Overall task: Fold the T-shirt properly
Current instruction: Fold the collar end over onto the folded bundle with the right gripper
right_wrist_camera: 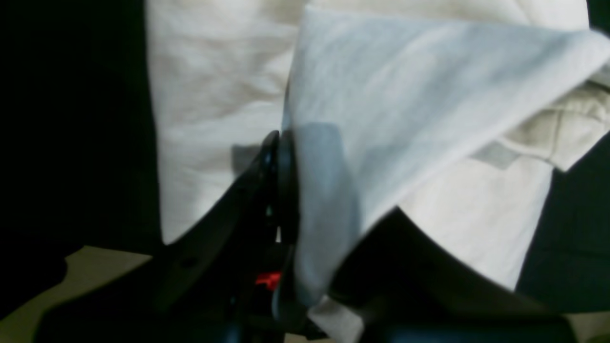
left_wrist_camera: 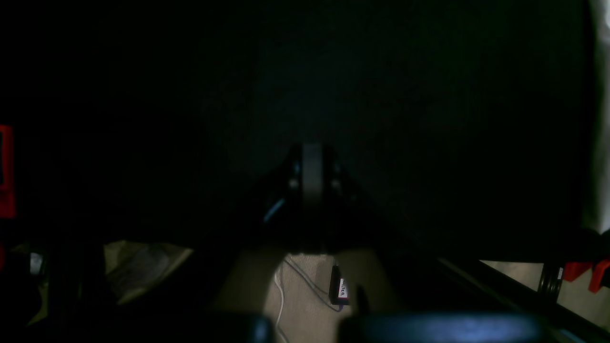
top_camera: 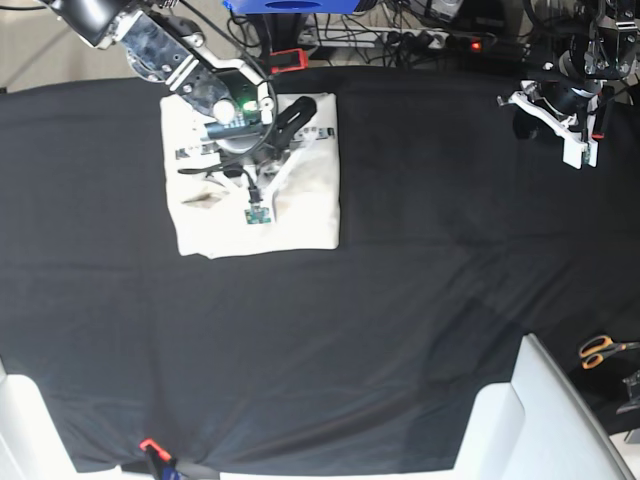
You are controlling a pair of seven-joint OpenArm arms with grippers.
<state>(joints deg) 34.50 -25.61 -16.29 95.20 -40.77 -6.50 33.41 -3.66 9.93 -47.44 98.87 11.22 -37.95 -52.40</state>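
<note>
1. Left wrist view: you see almost nothing but the black tablecloth (left_wrist_camera: 429, 95) under the left claw (left_wrist_camera: 312, 176), whose jaws are clenched together on nothing. A thin strip of the T-shirt (left_wrist_camera: 601, 119) shows only at the far right edge, well apart from this claw. Leave this arm parked out of the way; it has no part in the fold right now.

2. Right wrist view: the right claw (right_wrist_camera: 286, 190) is pinching a lifted flap of the T-shirt (right_wrist_camera: 214, 95), and the flap hangs as a pale sheet over the flat part of the cloth below. A gathered, wrinkled bit shows at the right edge. The grip looks close to the flap's edge, so move slowly or the cloth may slip out. Carry the flap across low and level, so it lands flat rather than bunched, and line its edge up with the edge beneath before you let go.

3. Base view: the T-shirt (top_camera: 300, 215) lies as a rough square near the back left of the tablecloth (top_camera: 400, 300), with the right claw (top_camera: 250, 165) directly over its upper middle. The left claw (top_camera: 560, 125) hovers at the far right, away from the cloth. Orange scissors (top_camera: 603, 350) lie near the right edge, clear of the work. The shirt seems well along, so aim this fold at a tidy, even rectangle.
</note>
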